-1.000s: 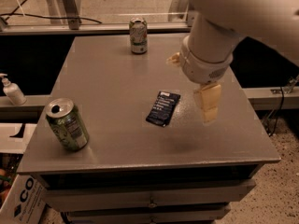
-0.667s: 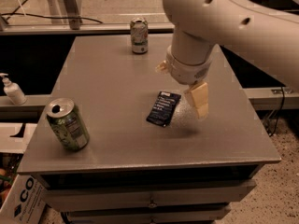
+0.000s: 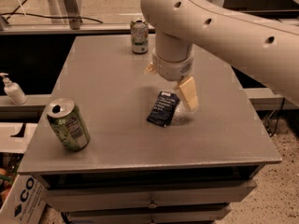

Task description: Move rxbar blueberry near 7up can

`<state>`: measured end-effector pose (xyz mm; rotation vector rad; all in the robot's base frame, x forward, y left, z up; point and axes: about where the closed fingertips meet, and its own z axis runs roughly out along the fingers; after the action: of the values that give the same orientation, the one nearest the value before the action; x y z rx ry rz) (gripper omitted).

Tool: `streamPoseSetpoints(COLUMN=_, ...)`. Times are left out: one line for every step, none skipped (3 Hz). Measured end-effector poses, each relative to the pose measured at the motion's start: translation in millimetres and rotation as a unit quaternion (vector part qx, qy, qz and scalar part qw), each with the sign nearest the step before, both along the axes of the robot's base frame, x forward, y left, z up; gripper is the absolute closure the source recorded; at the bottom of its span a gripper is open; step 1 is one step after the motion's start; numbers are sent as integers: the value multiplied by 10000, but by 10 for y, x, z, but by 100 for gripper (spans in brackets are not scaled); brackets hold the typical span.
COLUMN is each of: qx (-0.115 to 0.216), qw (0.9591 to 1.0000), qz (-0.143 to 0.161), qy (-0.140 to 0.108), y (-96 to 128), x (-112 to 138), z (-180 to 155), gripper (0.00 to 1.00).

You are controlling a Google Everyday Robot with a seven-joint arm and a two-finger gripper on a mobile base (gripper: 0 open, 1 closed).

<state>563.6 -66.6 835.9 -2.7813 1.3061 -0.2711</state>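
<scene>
I see the grey flat-topped cabinet surface [image 3: 103, 78] with the big cream robot arm [image 3: 224, 27] reaching in from the upper right. The gripper [image 3: 170, 88] hangs low over mid-surface, its cream fingers [image 3: 188, 93] apart and holding nothing. One tip sits just beside the right edge of the rxbar blueberry [image 3: 163, 108], a small flat dark navy wrapper lying flat at mid-surface. The bright green upright can [image 3: 68, 124] is front left. The 7up can [image 3: 139, 35], upright and silver-green, stands at the far edge, well apart from the bar.
</scene>
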Motion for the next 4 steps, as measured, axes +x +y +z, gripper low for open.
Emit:
streamPoseSetpoints(qx=-63, qw=9998, qz=109, qy=172, y=20, x=-32, z=-97, gripper=0)
streamPoseSetpoints(qx=11, qw=9995, qz=139, qy=299, y=-35, x=-48, z=-176, gripper=0)
streamPoseSetpoints(qx=121, qw=9991, qz=164, qy=372, y=-51, x=-63, z=-220, gripper=0)
streamPoseSetpoints(qx=198, qw=9987, qz=188, qy=433, y=-19, x=-72, z=-273, gripper=0)
